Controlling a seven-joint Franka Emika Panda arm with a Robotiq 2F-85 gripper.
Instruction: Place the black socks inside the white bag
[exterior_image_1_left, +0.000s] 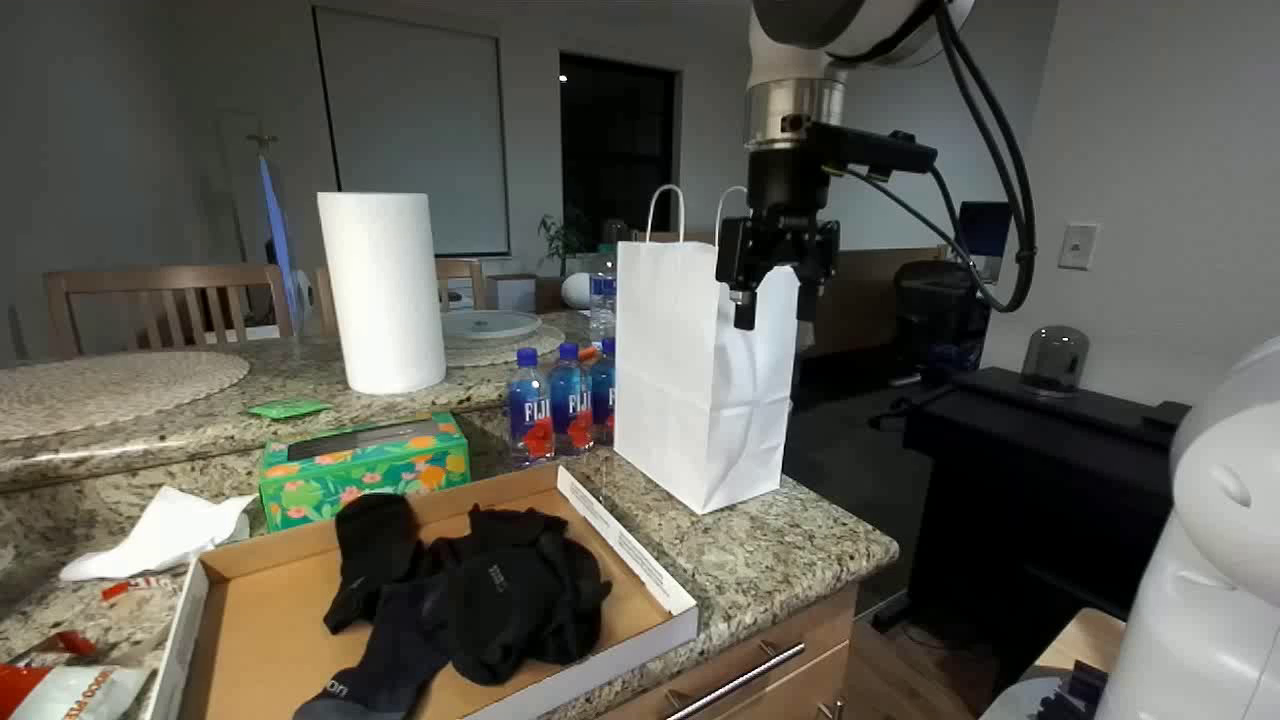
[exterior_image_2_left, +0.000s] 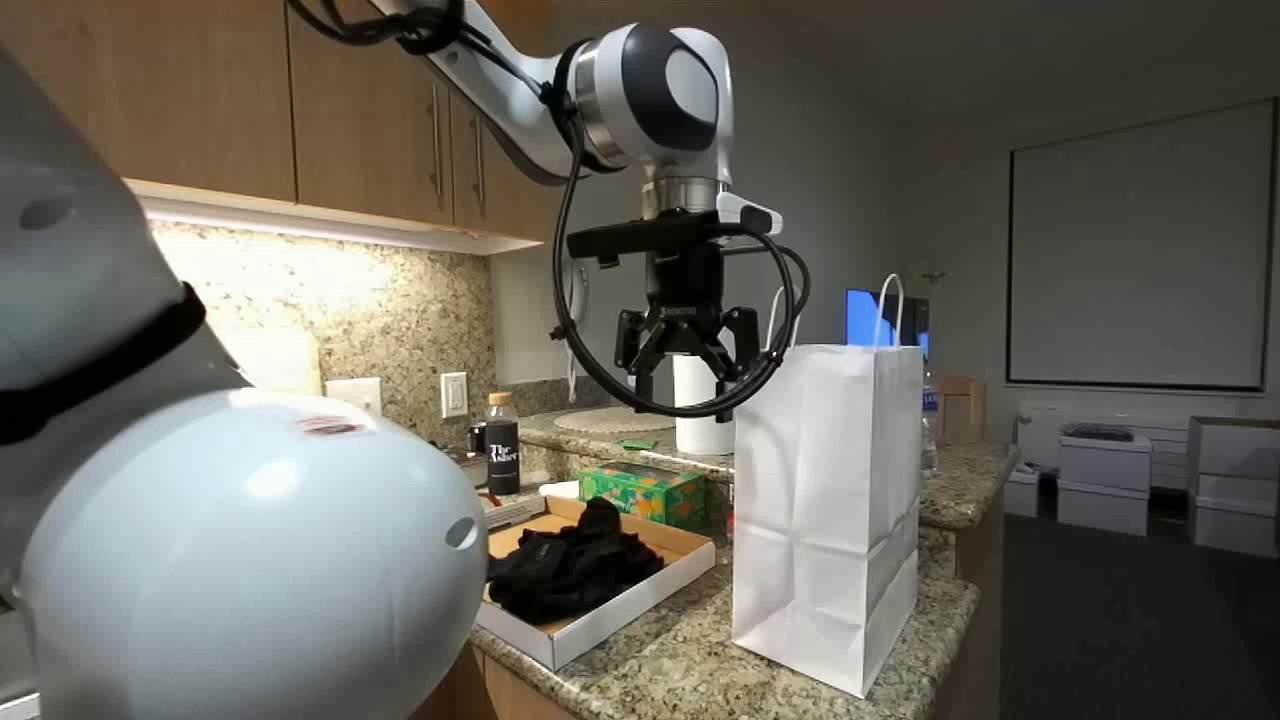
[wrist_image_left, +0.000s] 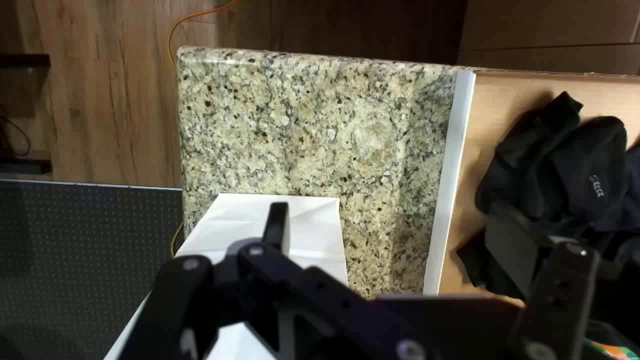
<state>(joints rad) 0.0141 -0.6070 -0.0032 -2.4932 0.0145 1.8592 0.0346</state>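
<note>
Black socks (exterior_image_1_left: 505, 605) below, well apart from fingers (exterior_image_1_left: 745, 316)

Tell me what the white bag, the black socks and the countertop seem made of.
White bag: matte paper, likely, from its crisp creases.
Black socks: soft, dull knit fabric, seemingly, as they slump in limp folds; which fibre, I can't tell.
Countertop: polished stone, probably granite, from its speckled grain and glinting edge.

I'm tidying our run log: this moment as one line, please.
gripper: open, empty, above counter | black socks: heaped in shallow cardboard box | white bag: upright on counter, inside hidden | visible socks not yet bagged
</note>
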